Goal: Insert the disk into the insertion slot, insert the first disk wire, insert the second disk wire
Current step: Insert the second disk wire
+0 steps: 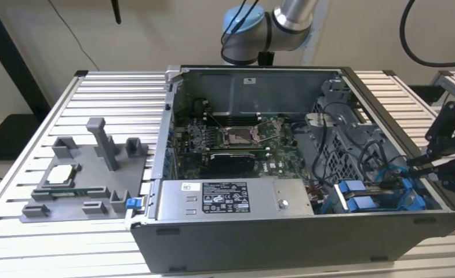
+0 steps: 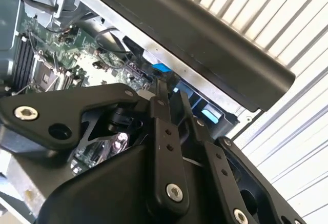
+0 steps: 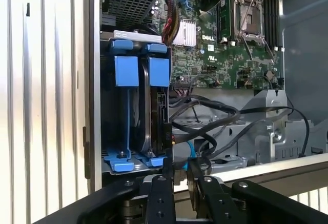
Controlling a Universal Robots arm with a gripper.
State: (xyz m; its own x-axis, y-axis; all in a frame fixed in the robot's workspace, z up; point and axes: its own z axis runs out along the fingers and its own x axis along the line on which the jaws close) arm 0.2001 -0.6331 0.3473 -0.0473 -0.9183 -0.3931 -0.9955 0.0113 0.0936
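Leaning over the rim of the computer case (image 1: 289, 246) at one corner, gripper (image 3: 179, 167) angled down inside. Fingers (image 3: 167, 174) open near a blue-tipped plug (image 3: 181, 159). Just beside it, standing on edge in the slot (image 3: 123, 33) at that corner: the disk (image 3: 157, 116).

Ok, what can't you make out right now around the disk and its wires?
Connector end of the disk: first wrist view, behind the black cables and the gripper.
How deep the disk sits in the insertion slot: exterior view, blue tabs cover it.
The gripper's far side: cut off at the exterior view's right edge.
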